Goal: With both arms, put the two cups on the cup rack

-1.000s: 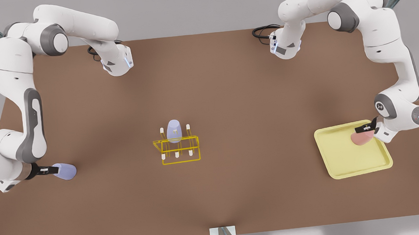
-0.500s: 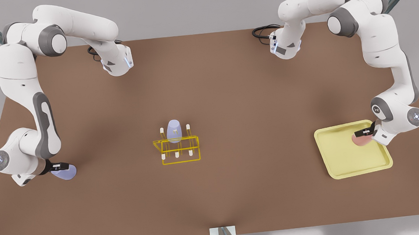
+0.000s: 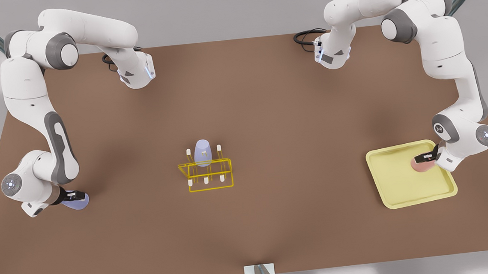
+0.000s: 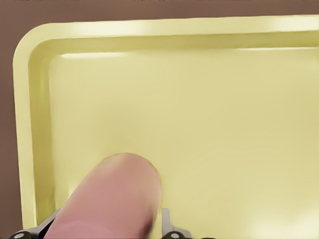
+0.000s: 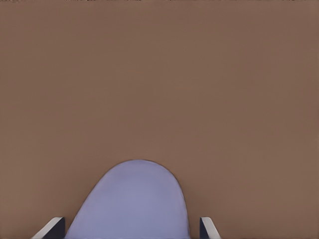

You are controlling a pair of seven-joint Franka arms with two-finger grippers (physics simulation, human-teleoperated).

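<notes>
A pale lavender cup lies on the brown table at the front view's left. My right gripper is open, with one finger on each side of this cup and a thin gap at both. A salmon pink cup lies in the pale yellow tray at the front view's right. There my left gripper straddles it, open. The yellow wire cup rack stands mid-table, and another lavender cup sits upside down on a back peg.
The tray's raised rim runs close beside the pink cup. Both arm bases stand at the far edge of the table, with black cables beside them. Bare brown tabletop separates the rack from each cup.
Both grippers have slid forward over their cups, which stayed put. The right arm's elbow swung toward the table; the left wrist dropped slightly onto the pink cup.
</notes>
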